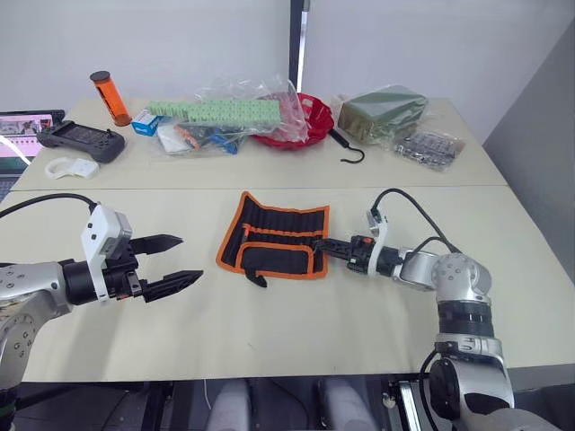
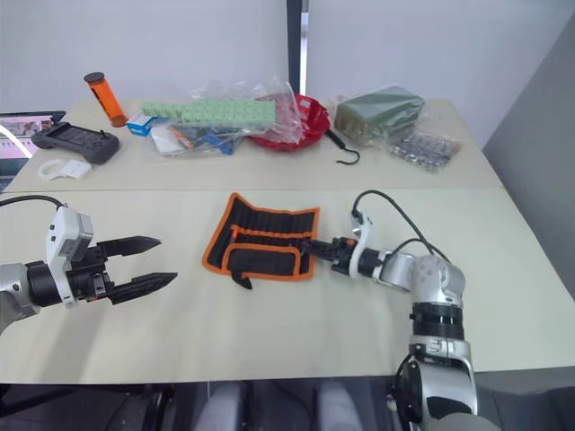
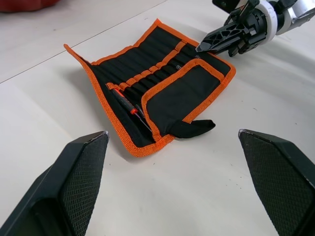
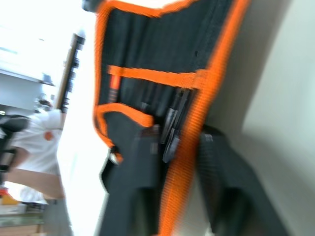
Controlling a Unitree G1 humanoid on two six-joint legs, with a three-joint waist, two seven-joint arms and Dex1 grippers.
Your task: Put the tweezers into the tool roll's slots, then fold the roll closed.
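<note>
Right hand (image 1: 331, 244) at tool roll's (image 1: 274, 235) edge, apparently closing on it to fold the roll. Left hand (image 1: 175, 262) spread, idle above worktop (image 1: 296, 332).

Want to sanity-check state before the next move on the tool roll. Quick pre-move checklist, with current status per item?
1. Black fabric tool roll with orange piping lying open on the table: ok, though its lower flap is folded up.
2. Slim black tweezers seated in a slot by the roll's right edge: cannot tell how deep.
3. Right gripper at that edge, fingers either side of the piping: ok.
4. Right gripper holding anything: cannot tell.
5. Left gripper open, off the roll to its left: ok.
6. All five tweezers stowed: cannot tell.
</note>
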